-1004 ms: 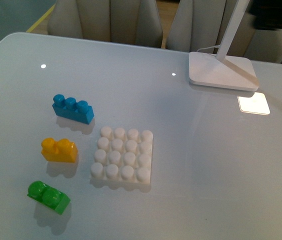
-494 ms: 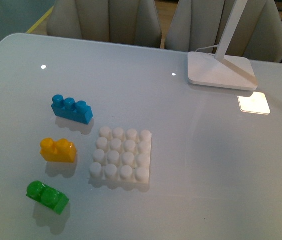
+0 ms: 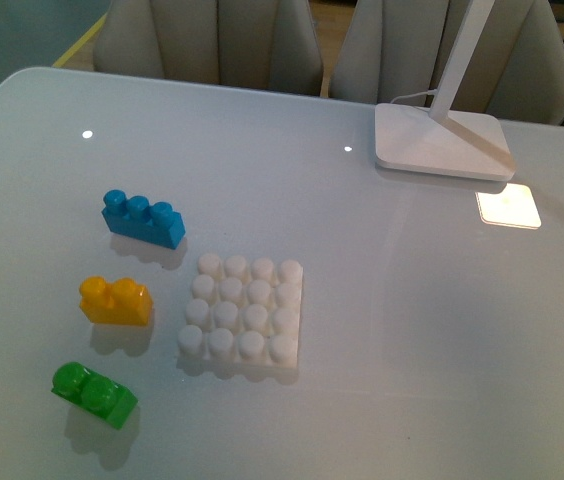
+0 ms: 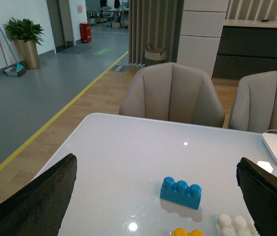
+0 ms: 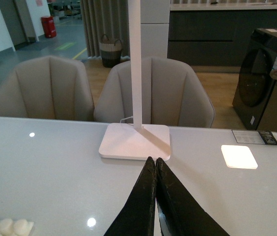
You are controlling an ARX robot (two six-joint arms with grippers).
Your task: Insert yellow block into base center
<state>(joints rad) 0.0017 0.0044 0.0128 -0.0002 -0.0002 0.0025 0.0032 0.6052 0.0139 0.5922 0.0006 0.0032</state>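
While the yellow block (image 3: 115, 300) looks glossy, the square base (image 3: 242, 312) is studded.

place: open office-style hall | evidence: padded beige chairs (image 4: 172, 96); corridor with yellow floor line (image 4: 62, 110); potted plant (image 4: 24, 32); dark cabinets (image 5: 212, 29); glossy white worktop (image 3: 412, 300); desk lamp (image 5: 135, 141)

You see table (image 3: 442, 330): smooth glossy white top, mirroring lights | base (image 3: 244, 315): white plastic, soft sheen | yellow block (image 3: 115, 301), just left of base: glossy plastic | blue brick (image 3: 143, 218) and green brick (image 3: 94, 392), also left of base: shiny plastic | lamp foot (image 3: 442, 142), beyond base: smooth matt white | chairs (image 3: 212, 40): beige matt upholstery, seamed
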